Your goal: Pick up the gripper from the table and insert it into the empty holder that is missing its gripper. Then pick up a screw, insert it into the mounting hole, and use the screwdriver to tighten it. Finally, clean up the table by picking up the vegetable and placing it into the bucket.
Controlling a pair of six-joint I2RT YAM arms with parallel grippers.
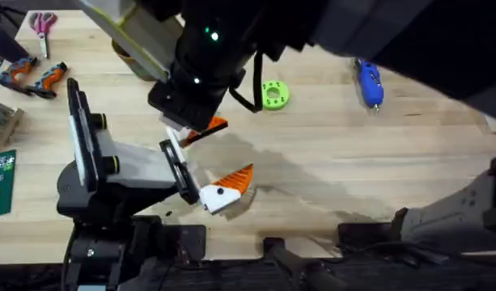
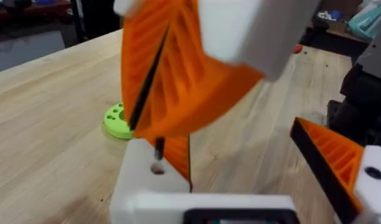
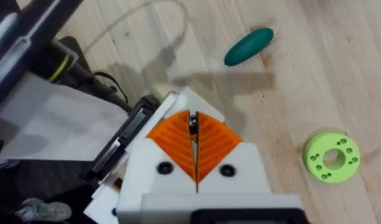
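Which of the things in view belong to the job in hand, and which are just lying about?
Belongs to the job:
- screw, pinched in the right gripper
- holder, just under the screw
- screwdriver

Just lying about:
- vegetable
- lime-green disc
- scissors
- orange-handled pliers
- green circuit board

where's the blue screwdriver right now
In the overhead view, the screwdriver lies on the table's far right part, to the right of the lime-green disc, with bare wood between them.

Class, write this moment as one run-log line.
right gripper shut on screw | screw over holder hole | left gripper open | vegetable on table
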